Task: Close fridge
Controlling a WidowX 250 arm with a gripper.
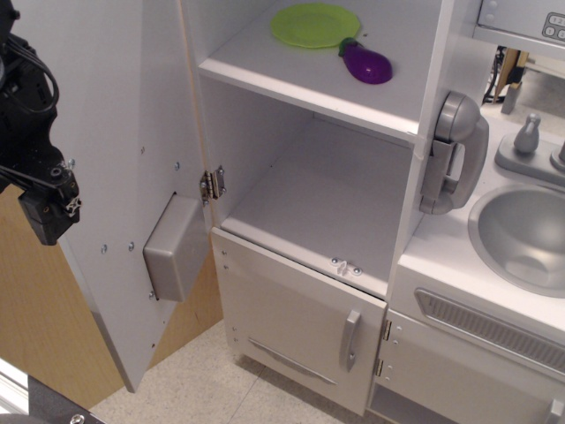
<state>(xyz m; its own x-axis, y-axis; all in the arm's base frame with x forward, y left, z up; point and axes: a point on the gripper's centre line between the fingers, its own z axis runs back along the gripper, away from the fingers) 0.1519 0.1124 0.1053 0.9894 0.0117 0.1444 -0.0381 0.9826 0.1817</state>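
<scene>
The fridge (309, 199) is a tall white cabinet with white shelves, and it stands open. Its large door (115, 132) is swung out to the left, inner face toward the camera, with a grey box (177, 247) on that face. The door hangs on a metal hinge (212, 184). My black gripper (44, 208) is at the far left, at the door's free edge and partly in front of it. Its fingers are not distinguishable. The door's handle and dispenser panel are hidden on the far side.
A green plate (315, 25) and a purple eggplant (366, 64) lie on the upper shelf (265, 66). Below is a smaller white door (291, 318) with a short grey handle (351, 340). A grey toy phone (455, 150), sink (525, 234) and faucet (530, 137) are on the right.
</scene>
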